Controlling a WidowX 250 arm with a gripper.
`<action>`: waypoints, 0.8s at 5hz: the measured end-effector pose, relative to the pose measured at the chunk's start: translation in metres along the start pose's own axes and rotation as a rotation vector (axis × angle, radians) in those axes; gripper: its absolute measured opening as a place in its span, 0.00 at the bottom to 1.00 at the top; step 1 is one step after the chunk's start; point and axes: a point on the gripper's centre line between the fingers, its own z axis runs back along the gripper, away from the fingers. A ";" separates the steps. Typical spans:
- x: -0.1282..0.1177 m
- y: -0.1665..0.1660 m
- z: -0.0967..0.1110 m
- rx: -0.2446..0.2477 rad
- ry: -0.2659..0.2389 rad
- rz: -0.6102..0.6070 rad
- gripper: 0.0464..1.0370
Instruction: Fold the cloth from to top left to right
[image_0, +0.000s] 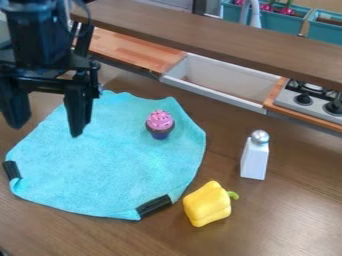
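The black gripper (47, 129) is up at the left, wide open and holding nothing. The blue cloth (110, 155) lies spread out on the brown table (294, 210), with a pink-topped cupcake (159, 124) on it and a yellow pepper (206, 204) near its edge.

Centre: cupcake (159, 125), pink-topped, upright. Right: shaker (254, 159) — white body, silver cap — upright on the brown table (300, 200). Lower right: yellow pepper (206, 205), green stem pointing right. Upper right: pale sink (220, 84), with the stove (308, 104) at the edge; teal planters (275, 22) above.
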 end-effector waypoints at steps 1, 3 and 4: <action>0.029 0.031 -0.018 0.049 -0.057 0.153 0.96; 0.065 0.086 -0.060 0.002 -0.200 0.298 0.96; 0.074 0.095 -0.076 0.013 -0.217 0.302 0.96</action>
